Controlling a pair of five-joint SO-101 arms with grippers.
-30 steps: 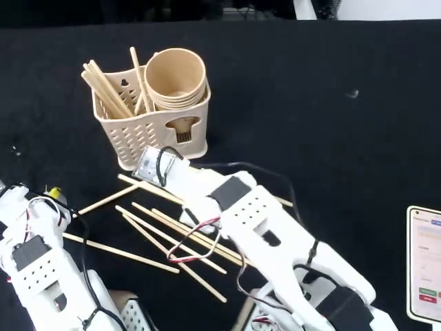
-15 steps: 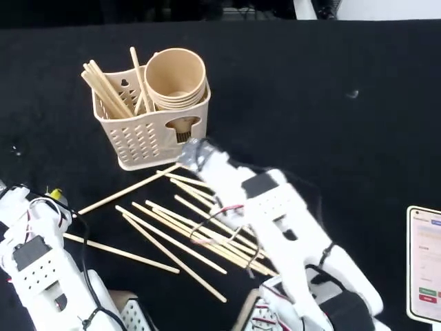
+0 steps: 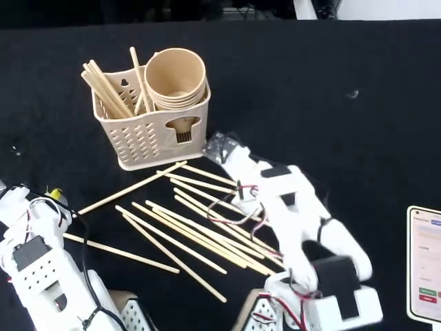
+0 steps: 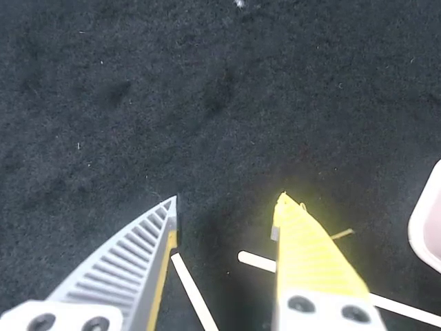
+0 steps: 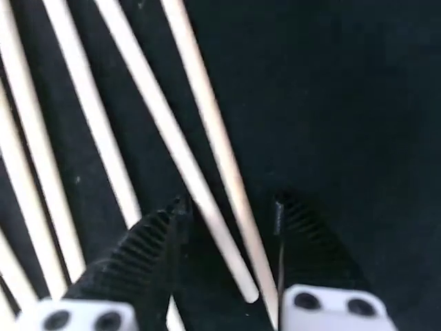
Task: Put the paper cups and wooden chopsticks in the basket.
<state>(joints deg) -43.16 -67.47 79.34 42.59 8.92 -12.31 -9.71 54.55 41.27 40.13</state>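
A beige basket [image 3: 148, 134] stands at the back left, with a stack of paper cups [image 3: 176, 76] and several chopsticks [image 3: 107, 89] upright in it. Several more wooden chopsticks [image 3: 193, 227] lie scattered in front of it. My right gripper [image 3: 222, 147] is down at the cloth by the basket's front right corner. It is open [image 5: 231, 201], and two chopsticks [image 5: 207, 141] run between its black fingers without being pinched. My left gripper [image 4: 227, 200] is open low over the black cloth. Two chopstick ends [image 4: 189, 289] lie between its fingers.
The left arm [image 3: 31, 248] sits at the front left edge of the table. A phone [image 3: 424, 262] lies at the right edge. Bare black cloth spreads to the right of and behind the basket.
The right arm has swung from the basket's front to its front right corner. One chopstick near the basket now lies further to the right. The left arm is unmoved.
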